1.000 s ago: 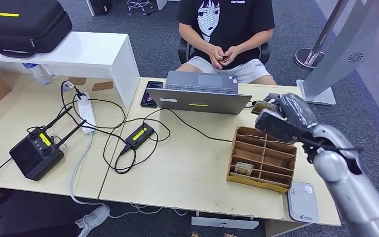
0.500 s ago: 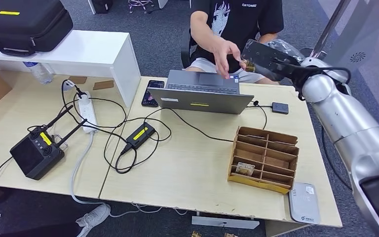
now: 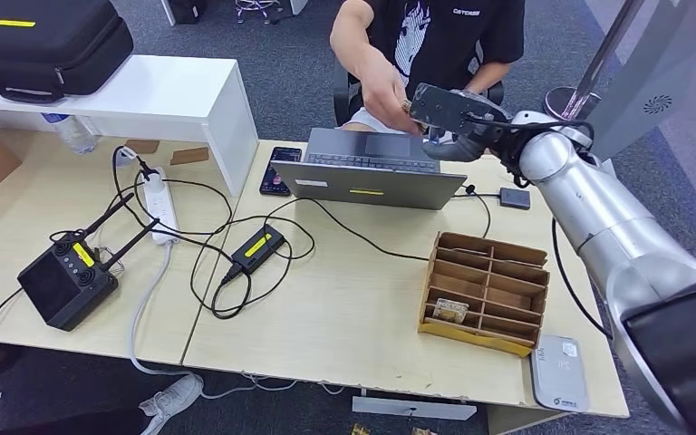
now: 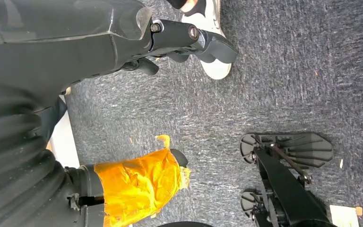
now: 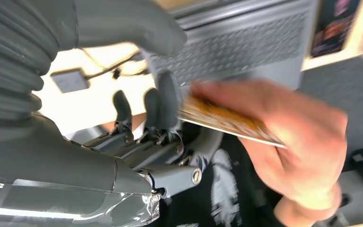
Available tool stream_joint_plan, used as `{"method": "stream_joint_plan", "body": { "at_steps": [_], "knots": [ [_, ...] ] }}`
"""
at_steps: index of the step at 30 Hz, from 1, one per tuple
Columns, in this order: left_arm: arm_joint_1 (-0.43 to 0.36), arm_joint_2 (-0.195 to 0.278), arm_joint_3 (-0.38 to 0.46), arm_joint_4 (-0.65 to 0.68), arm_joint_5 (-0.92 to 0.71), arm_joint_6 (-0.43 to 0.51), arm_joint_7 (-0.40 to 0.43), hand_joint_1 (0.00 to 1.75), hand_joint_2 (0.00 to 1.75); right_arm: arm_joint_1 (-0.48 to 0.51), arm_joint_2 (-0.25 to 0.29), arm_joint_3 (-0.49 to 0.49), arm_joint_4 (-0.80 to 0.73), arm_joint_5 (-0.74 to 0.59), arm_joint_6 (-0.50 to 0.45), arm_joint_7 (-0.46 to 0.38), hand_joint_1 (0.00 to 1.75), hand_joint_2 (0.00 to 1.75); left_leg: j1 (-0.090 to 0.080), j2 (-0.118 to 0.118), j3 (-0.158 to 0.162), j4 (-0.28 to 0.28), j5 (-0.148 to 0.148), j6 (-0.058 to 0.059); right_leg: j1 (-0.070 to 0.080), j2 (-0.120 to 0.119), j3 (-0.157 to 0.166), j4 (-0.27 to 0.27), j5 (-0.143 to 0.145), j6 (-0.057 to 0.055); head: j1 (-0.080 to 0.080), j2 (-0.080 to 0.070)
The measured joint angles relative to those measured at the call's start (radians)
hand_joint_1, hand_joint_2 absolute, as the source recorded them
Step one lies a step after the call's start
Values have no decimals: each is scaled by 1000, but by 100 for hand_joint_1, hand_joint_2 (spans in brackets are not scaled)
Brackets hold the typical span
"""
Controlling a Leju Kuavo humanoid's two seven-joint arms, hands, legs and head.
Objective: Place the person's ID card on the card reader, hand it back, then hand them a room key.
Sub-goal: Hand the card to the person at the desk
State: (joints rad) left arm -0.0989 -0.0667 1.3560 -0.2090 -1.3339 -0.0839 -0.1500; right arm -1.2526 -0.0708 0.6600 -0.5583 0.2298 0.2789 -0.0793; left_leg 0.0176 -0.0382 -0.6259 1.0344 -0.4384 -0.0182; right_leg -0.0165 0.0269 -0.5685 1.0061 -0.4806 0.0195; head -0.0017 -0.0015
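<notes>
Since a second ago, the right hand (image 3: 444, 113) was swung from the tabletop (image 3: 353, 299) to the person's hand (image 5: 283, 137), fingers (image 5: 163, 101) opening to release the room key (image 5: 227, 120); handover was judged underway.

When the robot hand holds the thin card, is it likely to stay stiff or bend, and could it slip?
The card probably stays stiff: in the right wrist view it juts out flat between the right hand and the person's hand, without sagging. It looks thin, so likely light. Its face seems smooth, and the fingers pinched just one end, so it might slip.
</notes>
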Motion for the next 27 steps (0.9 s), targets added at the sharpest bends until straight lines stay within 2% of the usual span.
{"method": "stream_joint_plan", "body": {
  "at_steps": [1, 3, 7, 11, 16, 23, 27],
  "knots": [
    [1, 0, 0, 0, 3, 0, 1, 0, 175, 4, -3, 0, -5, -20, 8, -15, 0, 0, 0, 0, 0, 0, 0, 0, 0, 0, 0, 0, 0, 0, 0, 0],
    [3, 0, 0, 0, 10, 0, 4, 0, 175, 24, -18, -1, -37, -67, 14, -43, 0, 0, 0, 0, 0, 0, 0, 0, 0, 0, 0, 0, 0, 0, 0, 0],
    [6, 0, 0, 0, 27, 7, 12, 0, 175, 106, -80, -5, -184, -154, -17, -72, 0, 175, 0, 0, 0, 1, 0, 0, 0, 0, 0, -1, 0, 0, 0, 0],
    [9, -2, 6, 0, 48, 22, 16, 0, 175, 285, -174, -33, -432, -160, -127, -106, 0, 175, 0, -2, 0, 1, -1, 1, 0, -2, 2, -2, -1, 1, 0, 0],
    [13, -6, 21, 0, 74, 42, 18, 0, 175, 595, -266, -105, -738, -29, -301, -138, 0, 175, 0, -3, 0, 1, -3, 2, 0, -4, 2, -3, -2, 1, 0, 0],
    [16, -16, 46, 0, 95, 68, 18, 0, 175, 1046, -277, -258, -1007, 329, -635, -150, 0, 175, 0, -5, 0, 0, -7, 1, 0, -6, 3, -3, -6, 1, 0, 0],
    [15, -17, 55, 0, 97, 71, 18, 0, 175, 1185, -271, -326, -1079, 398, -705, -142, 0, 175, 0, -3, 0, 0, -8, 1, 0, -4, 3, -3, -6, 0, 0, 0]
  ]
}}
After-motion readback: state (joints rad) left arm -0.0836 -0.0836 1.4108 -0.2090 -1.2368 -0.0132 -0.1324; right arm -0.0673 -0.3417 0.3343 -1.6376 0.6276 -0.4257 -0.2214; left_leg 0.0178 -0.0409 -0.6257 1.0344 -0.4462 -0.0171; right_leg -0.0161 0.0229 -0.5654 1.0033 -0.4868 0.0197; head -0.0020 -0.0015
